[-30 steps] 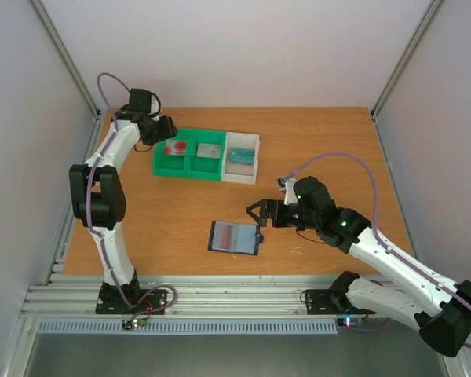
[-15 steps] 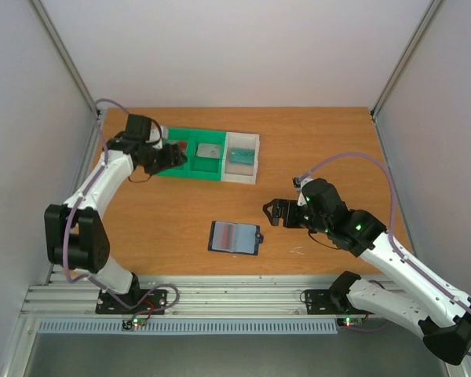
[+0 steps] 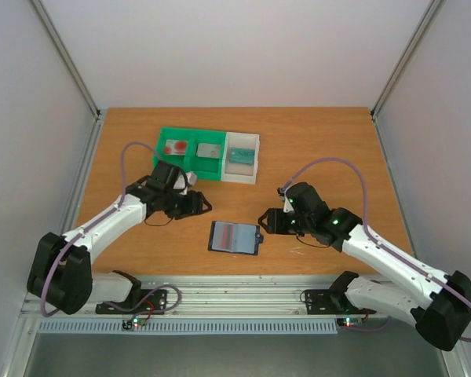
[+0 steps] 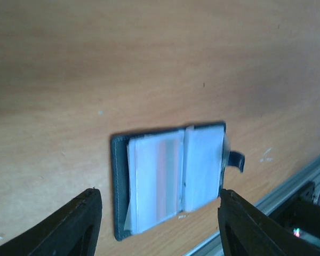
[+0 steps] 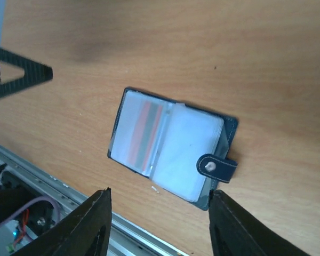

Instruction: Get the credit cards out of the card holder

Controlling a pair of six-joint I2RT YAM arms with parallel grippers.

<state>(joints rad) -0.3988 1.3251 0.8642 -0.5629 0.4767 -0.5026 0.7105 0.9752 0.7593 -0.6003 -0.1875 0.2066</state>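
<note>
The card holder (image 3: 235,237) lies open and flat on the table, black-edged with clear pockets and a snap tab (image 5: 217,168) on its right side. A credit card (image 5: 144,133) with a reddish band shows through its left pocket (image 4: 168,170). Another credit card (image 3: 173,147), with a red blotch, lies in the green tray's left compartment. My left gripper (image 3: 204,206) hovers open just up and left of the holder, nothing between its fingers (image 4: 80,224). My right gripper (image 3: 263,222) stands open at the holder's right edge, also holding nothing (image 5: 159,193).
A green-and-white compartment tray (image 3: 190,167) stands at the back. A grey card (image 3: 210,150) lies in its middle part and a teal item (image 3: 240,155) in the white part. The metal rail (image 3: 220,298) runs along the near table edge.
My left arm has swung from the tray down to the card holder's left side. My right gripper drew back, then returned to the holder's right edge with its jaws narrower.
</note>
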